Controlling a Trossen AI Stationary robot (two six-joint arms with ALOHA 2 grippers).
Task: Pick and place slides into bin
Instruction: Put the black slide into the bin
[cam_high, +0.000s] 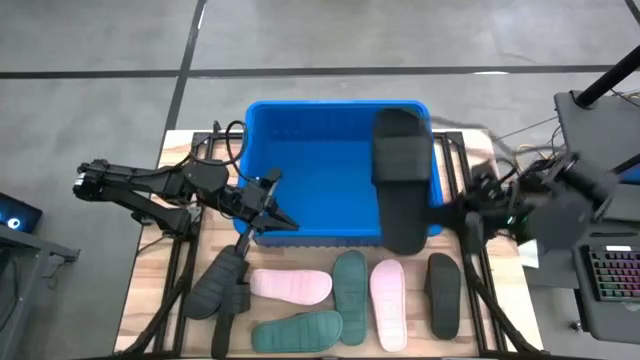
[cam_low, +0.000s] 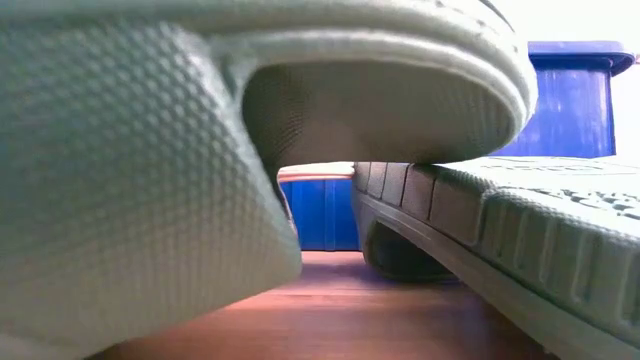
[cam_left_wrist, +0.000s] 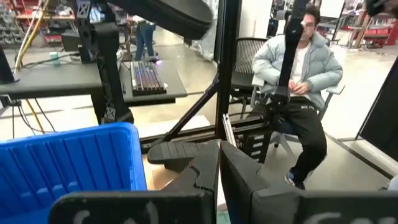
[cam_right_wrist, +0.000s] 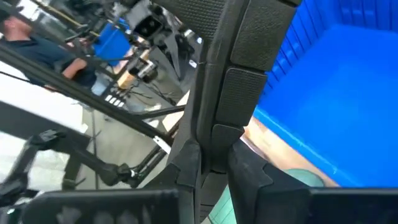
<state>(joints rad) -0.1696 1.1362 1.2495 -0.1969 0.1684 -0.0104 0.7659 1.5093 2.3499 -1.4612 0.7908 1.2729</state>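
High view: 7 slides, 1 black slide (cam_high: 402, 180) gripped in right jaws over 1 bin (cam_high: 310, 165); left jaws clenched.

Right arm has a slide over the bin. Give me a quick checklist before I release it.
1. Right gripper shut on the black slide: ok.
2. Slide over the bin: not ok, its near end overhangs the front rim.
3. Bin floor beneath free of other slides: ok.
4. Left gripper shut, at the bin's front left corner, apart from the slide: ok.
5. Six slides on the table: ok; an eighth: cannot tell.
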